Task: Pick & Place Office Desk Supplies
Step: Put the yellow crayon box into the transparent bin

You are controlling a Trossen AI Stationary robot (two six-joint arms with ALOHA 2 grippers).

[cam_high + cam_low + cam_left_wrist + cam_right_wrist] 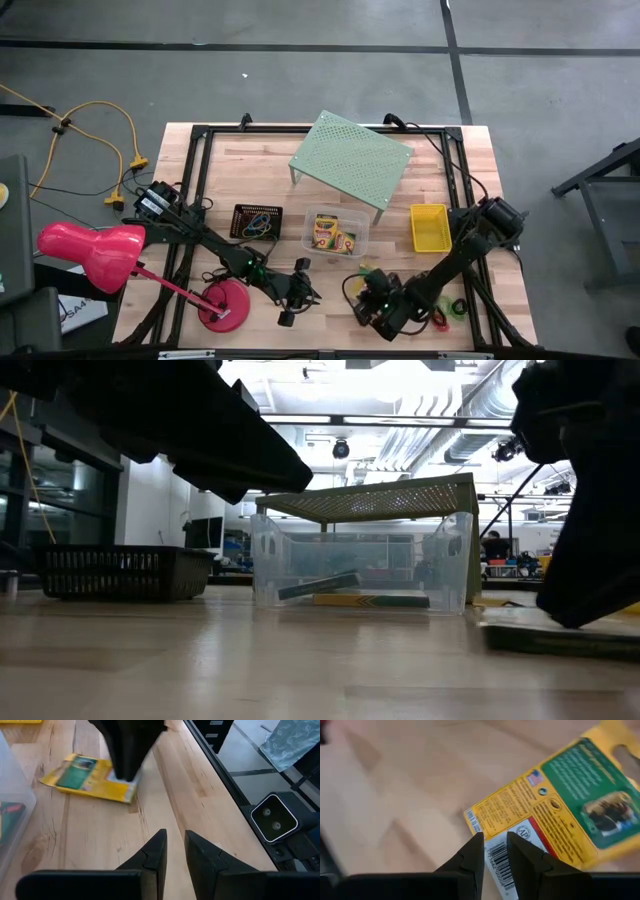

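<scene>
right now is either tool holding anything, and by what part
The left tool holds nothing, above bare wood. The right tool sits at the barcode corner of a green-and-yellow card box; an actual grip cannot be told.

card box [555, 815]: far end runs off the right wrist picture at 3 o'clock, print kinda blurry
right gripper [385, 312]: covers the box from overhead, can't tell if it's touching
mesh tray [257, 221]: bands inside, way too small to count
lamp [92, 252]: its arm is in plain view
</scene>
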